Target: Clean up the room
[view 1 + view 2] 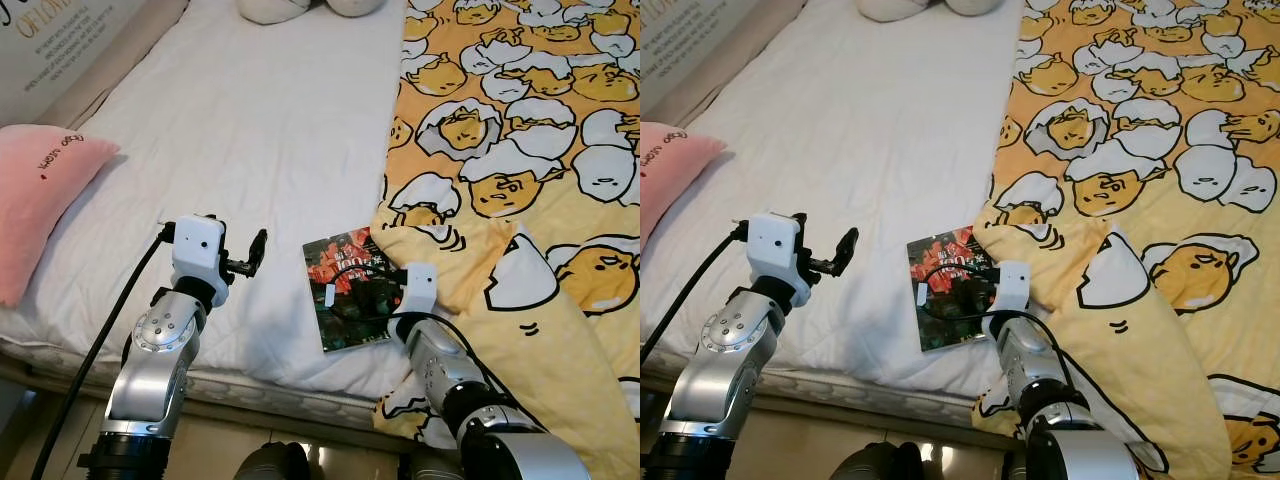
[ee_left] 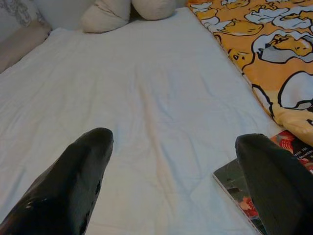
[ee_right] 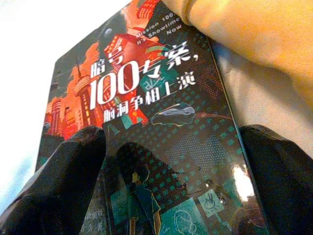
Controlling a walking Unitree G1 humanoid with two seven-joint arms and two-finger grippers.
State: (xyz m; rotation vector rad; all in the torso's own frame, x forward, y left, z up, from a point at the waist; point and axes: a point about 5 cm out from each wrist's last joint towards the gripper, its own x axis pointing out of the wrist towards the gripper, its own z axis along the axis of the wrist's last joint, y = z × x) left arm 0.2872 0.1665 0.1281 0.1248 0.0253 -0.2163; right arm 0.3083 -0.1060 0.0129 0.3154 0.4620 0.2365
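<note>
Head views: a book (image 1: 347,287) with a dark red-and-teal cover is lying on the white sheet (image 1: 250,150) near the bed's front edge, its far corner touching the yellow egg-print duvet (image 1: 520,150); the right gripper (image 1: 352,292) is sitting over the cover; the left gripper (image 1: 252,255) is hovering above bare sheet beside the book; a pink pillow (image 1: 35,195) is resting at the left edge.

Left wrist view: jaws are standing wide apart over the sheet.

Right wrist view: jaws are spreading wide, one finger on each side of the cover, not clamping.
</note>
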